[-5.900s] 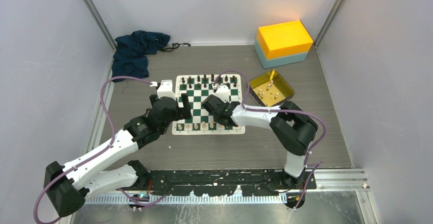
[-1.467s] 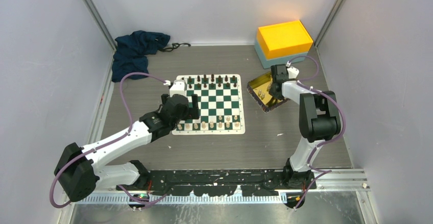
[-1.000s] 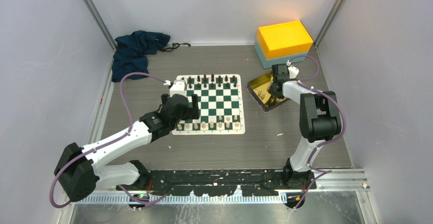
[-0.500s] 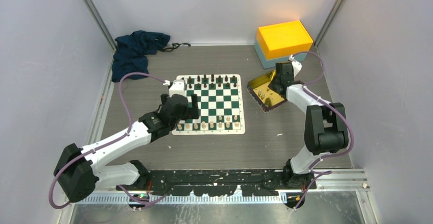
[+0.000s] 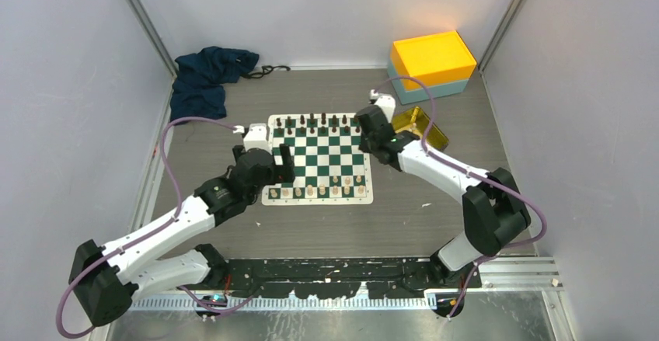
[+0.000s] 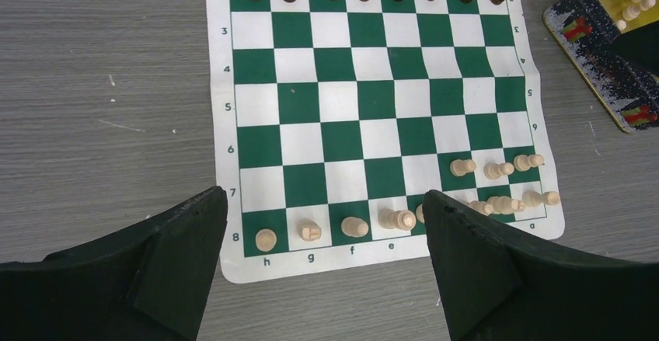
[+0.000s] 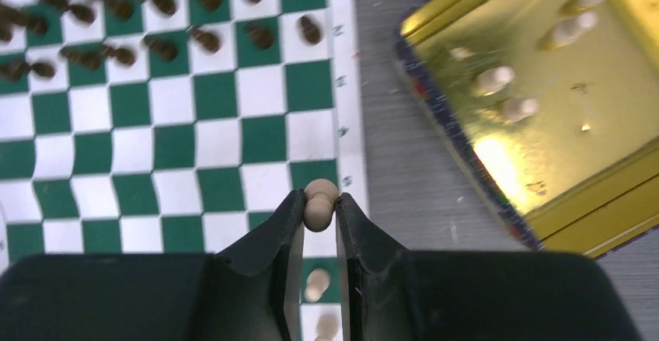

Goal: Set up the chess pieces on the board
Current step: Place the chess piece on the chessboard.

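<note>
Right pincer (image 7: 319,203) with pawn (image 7: 319,201), now over board (image 7: 218,144)

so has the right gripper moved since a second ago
Yes: the right gripper swung left, from over the gold tray to the board's right edge, jaws shut on a cream pawn.

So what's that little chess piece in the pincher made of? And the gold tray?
The chess piece in the right gripper looks like plain pale wood, with a matte cream surface and no paint showing. The tray is probably thin metal, like tin. It is shiny gold and bounces the light back.
</note>
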